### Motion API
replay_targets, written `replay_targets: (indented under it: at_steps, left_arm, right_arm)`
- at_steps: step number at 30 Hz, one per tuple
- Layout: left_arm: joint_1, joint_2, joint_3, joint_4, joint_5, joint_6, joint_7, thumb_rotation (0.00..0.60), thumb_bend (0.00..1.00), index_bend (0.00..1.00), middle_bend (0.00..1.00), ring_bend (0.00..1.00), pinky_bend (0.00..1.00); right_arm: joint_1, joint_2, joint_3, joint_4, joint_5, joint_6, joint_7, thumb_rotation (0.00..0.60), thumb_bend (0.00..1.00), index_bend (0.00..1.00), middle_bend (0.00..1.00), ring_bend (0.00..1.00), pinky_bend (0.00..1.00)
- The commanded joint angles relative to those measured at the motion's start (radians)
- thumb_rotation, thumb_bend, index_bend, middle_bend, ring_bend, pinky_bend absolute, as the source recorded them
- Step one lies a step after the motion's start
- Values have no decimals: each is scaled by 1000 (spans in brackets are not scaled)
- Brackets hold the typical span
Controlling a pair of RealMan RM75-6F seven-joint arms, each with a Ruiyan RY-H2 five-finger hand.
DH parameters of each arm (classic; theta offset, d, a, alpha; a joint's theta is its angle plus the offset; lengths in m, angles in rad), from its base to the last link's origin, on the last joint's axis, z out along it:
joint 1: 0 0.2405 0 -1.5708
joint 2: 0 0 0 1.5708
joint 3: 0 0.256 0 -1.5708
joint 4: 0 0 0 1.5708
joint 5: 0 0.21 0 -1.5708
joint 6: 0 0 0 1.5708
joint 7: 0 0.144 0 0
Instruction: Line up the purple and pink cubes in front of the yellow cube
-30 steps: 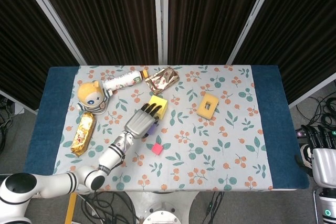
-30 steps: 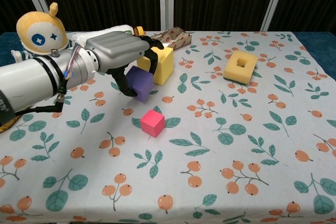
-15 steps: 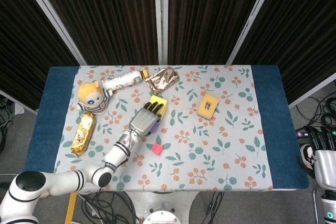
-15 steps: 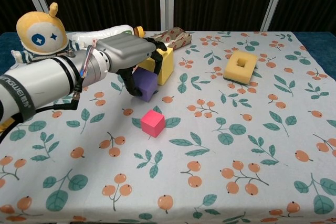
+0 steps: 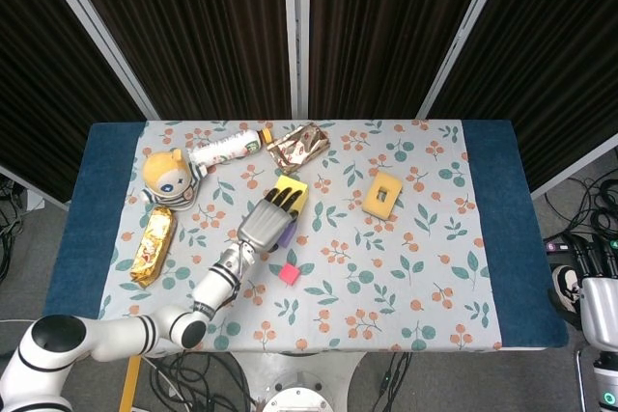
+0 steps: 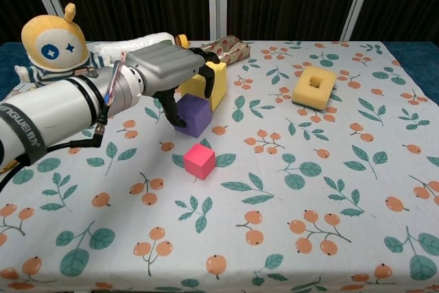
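From the head view, the left hand (image 5: 266, 222) is covering the purple cube, with its fingers (image 5: 283, 199) lying over the yellow cube (image 5: 294, 187); the pink cube (image 5: 288, 273) is sitting apart, nearer the tabletop's (image 5: 483, 200) front. The right hand (image 5: 596, 282) is hanging off the edge, grasp unclear.

From the chest view, the left hand (image 6: 164, 70) has let go of the purple cube (image 6: 193, 115), which is touching the yellow cube (image 6: 212, 80). The pink cube (image 6: 199, 161) is lying near, in front.

The yellow cube (image 6: 212, 84) sits on the floral tablecloth (image 6: 309, 190). The purple cube (image 6: 193, 116) rests on the cloth just in front of the yellow cube, touching it. The pink cube (image 6: 199, 161) lies nearer the camera, apart, slightly turned
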State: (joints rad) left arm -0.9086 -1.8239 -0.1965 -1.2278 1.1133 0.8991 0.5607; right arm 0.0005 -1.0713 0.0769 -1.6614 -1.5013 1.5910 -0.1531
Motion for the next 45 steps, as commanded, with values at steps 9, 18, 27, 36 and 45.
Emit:
replay_targets:
  at_steps: [9, 18, 27, 36, 45]
  left_arm:
    - [51, 12, 66, -23, 191, 142, -105, 600, 15, 99, 20, 67, 160]
    - [17, -64, 55, 113, 229, 130, -84, 600, 0, 51, 0, 21, 158]
    - [23, -64, 59, 104, 211, 104, -23, 600, 0, 51, 0, 17, 150]
    - [11, -100, 28, 157, 192, 86, -40, 600, 0, 51, 0, 17, 150]
    - [-2, -133, 7, 226, 178, 64, -75, 600, 0, 51, 0, 17, 150]
  right_arm:
    - [-3, 1, -3, 2, -14, 6, 4, 600, 150, 109, 139, 59, 188]
    - [-12, 8, -1, -6, -20, 23, -2, 600, 150, 109, 139, 60, 188]
    - [-16, 6, 0, 0, -20, 26, 4, 600, 150, 109, 139, 59, 188]
    - [-20, 7, 2, 0, -21, 33, 7, 600, 150, 109, 133, 60, 188]
    - [-21, 9, 3, -7, -16, 30, -1, 600, 150, 109, 129, 59, 188]
